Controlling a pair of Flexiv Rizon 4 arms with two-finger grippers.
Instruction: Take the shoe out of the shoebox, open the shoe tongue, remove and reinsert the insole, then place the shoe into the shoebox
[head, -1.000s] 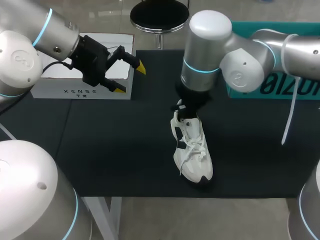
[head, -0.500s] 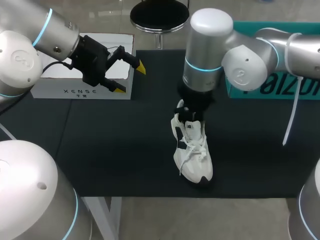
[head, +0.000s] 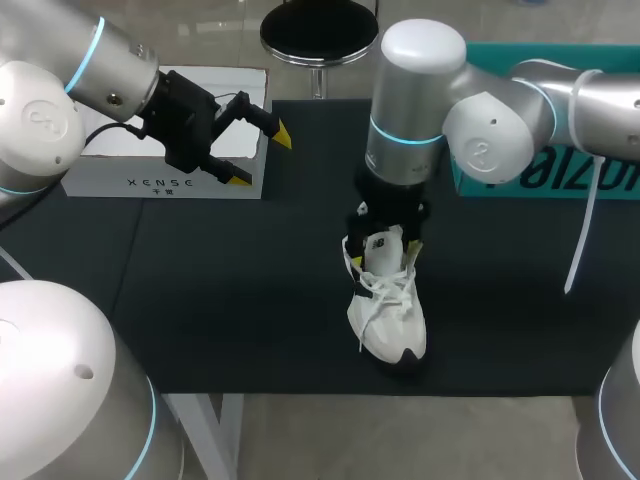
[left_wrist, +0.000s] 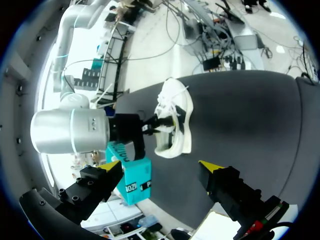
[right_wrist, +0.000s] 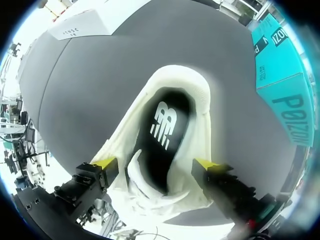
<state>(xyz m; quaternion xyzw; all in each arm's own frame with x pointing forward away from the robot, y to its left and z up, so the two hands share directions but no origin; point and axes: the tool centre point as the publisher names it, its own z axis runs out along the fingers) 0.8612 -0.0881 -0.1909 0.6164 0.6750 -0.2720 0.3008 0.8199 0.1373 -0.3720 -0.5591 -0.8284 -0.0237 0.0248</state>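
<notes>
A white shoe (head: 388, 310) stands on the black mat (head: 220, 290), toe toward the front edge. Its mouth gapes, and the black insole (right_wrist: 162, 132) lies inside. My right gripper (head: 383, 252) hangs straight down over the heel end, open, with a yellow fingertip (right_wrist: 104, 162) on each side of the shoe (right_wrist: 172, 200) and nothing held. The teal shoebox (head: 545, 175) stands behind my right arm. My left gripper (head: 260, 155) is open and empty at the back left, well apart from the shoe (left_wrist: 172, 120), which shows ahead of its fingers.
A white box (head: 130, 170) sits at the back left, right under my left gripper. Bare mat lies left of the shoe and between it and the white box. The mat's front edge runs just past the toe.
My right gripper has gone from shut at the shoe's mouth to wide open, letting go of what it pinched there. The shoe's heel has settled slightly. The left arm has not moved.
</notes>
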